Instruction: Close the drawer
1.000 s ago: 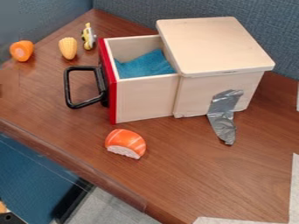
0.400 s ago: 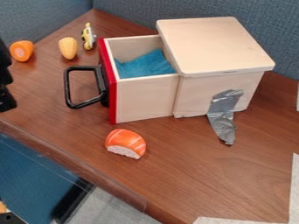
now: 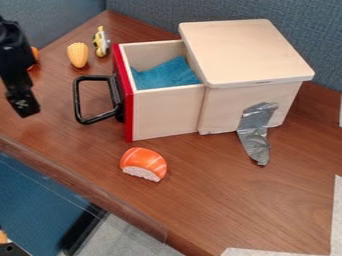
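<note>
While the drawer [image 3: 167, 112] stands well out of its wooden box [image 3: 230, 107], blue cloth [image 3: 167, 73] showing inside, the job looks to be at the approach, with the push itself not yet begun. The black gripper [image 3: 24, 104] hangs at the view's left side, apart from the black handle [image 3: 76, 100] and on the side the drawer opens towards. How far open the claw is, I cannot tell; nothing can be made out in its hold. What comes next, I judge, is lining up with the red front [image 3: 125, 95] or the handle, then a steady push towards the box, straight along the drawer's run. A shove off to one side might make it bind or swing the box round, though the silver tape [image 3: 256, 132] on the box's side may help keep it put. The toy sushi [image 3: 143, 164] lies near the drawer, seemingly outside that path.
</note>
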Motion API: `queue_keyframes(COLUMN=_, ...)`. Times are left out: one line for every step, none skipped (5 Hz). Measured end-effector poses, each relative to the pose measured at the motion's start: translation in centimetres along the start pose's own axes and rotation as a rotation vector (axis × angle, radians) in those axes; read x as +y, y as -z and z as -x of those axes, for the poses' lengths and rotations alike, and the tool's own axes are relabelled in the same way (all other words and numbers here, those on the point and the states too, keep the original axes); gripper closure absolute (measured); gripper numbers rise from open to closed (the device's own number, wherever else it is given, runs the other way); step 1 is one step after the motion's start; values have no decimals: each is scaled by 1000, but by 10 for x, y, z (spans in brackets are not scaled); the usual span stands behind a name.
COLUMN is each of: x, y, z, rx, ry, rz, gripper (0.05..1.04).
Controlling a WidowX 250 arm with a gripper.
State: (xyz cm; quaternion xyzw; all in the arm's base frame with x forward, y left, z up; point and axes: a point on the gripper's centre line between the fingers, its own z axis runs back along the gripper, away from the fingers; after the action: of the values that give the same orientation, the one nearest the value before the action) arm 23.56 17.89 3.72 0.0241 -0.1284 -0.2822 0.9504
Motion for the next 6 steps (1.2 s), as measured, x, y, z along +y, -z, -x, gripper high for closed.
queue_keyframes(x=-3, y=20, z=-15, rx=36, ry=6, rz=-15, gripper=83)
queue_keyframes(x=-6, y=37, z=-30, rx=56, ry=19, rz=-38, gripper=83)
queue_keyframes(x=-8, y=43, z=-51, rx=47, ry=20, rz=-55, gripper=83)
queue_keyframes(x=-14, y=47, z=-71, rx=40, ry=8, rz=-46, gripper=83)
queue_keyframes(x=-20, y=48, z=-85, rx=34, ry=-11, rz=-14, gripper=83)
queue_keyframes(x=-28, y=49, z=-97, rx=32, ry=-19, rz=25, gripper=83)
